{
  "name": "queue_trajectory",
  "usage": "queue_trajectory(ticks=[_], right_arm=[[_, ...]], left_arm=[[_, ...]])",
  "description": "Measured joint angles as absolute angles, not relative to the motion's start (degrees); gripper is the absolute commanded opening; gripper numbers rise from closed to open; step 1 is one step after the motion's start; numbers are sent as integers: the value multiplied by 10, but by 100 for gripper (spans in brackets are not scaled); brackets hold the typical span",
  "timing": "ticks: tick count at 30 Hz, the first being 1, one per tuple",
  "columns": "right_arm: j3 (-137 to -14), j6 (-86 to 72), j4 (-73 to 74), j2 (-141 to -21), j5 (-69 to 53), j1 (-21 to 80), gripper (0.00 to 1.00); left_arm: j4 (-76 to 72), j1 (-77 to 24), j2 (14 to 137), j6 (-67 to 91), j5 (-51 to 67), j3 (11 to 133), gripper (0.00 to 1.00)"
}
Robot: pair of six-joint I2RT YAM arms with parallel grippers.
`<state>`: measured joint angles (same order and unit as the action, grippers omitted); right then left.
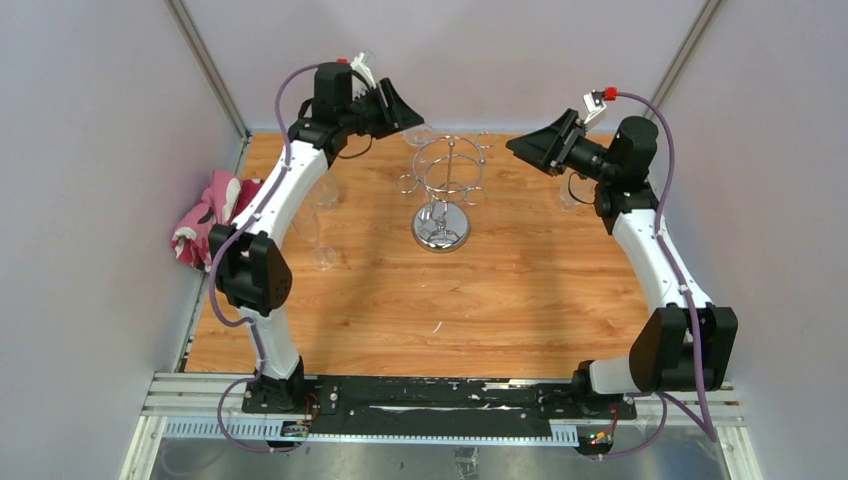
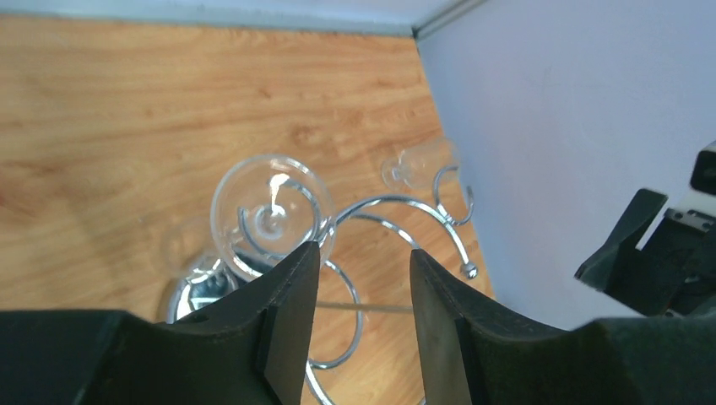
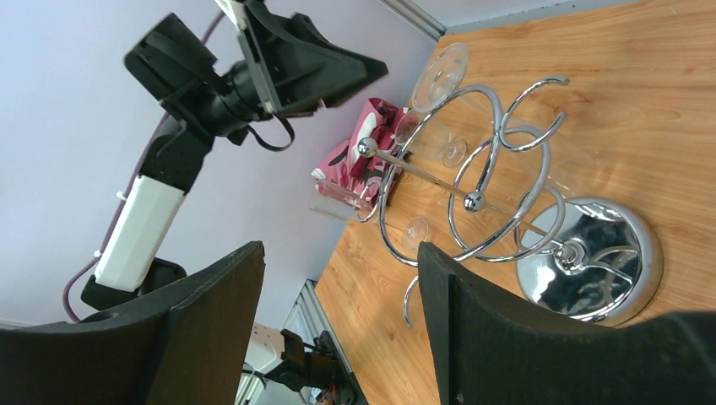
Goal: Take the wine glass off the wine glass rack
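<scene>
The chrome wine glass rack (image 1: 445, 185) stands at the back middle of the wooden table on its round mirror base (image 1: 441, 228). A clear wine glass (image 2: 270, 215) hangs upside down in a curled loop on the rack's back left, its round foot on top; it also shows in the right wrist view (image 3: 441, 76). My left gripper (image 2: 361, 253) is open just above the rack, its left finger (image 2: 287, 304) at the edge of the glass foot, touching nothing I can see. My right gripper (image 3: 342, 249) is open and empty, right of the rack (image 3: 498, 186) and apart from it.
Two clear glasses (image 1: 322, 235) stand on the table left of the rack, and another (image 1: 572, 195) near the right arm. This last glass (image 2: 418, 164) also shows past a far loop. A pink patterned cloth (image 1: 210, 215) lies at the left edge. Grey walls enclose the table.
</scene>
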<state>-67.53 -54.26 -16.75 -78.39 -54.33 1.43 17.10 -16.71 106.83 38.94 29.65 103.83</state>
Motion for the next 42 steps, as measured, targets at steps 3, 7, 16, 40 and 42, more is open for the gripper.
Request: queue_trajectory(ticks=[3, 7, 16, 40, 42], right_arm=[[-675, -547, -175, -784, -547, 14, 71], [-674, -547, -182, -784, -550, 14, 71], [-669, -547, -184, -784, -551, 14, 71], [-669, -549, -185, -784, -550, 14, 71], [-669, -551, -185, -785, -550, 14, 71]], left_arm=[[201, -167, 1068, 367, 261, 1093, 49], [214, -164, 1078, 343, 226, 1149, 49], [235, -162, 1178, 324, 198, 1171, 49], [168, -159, 1156, 354, 260, 1079, 42], [164, -159, 1154, 357, 267, 1074, 40]])
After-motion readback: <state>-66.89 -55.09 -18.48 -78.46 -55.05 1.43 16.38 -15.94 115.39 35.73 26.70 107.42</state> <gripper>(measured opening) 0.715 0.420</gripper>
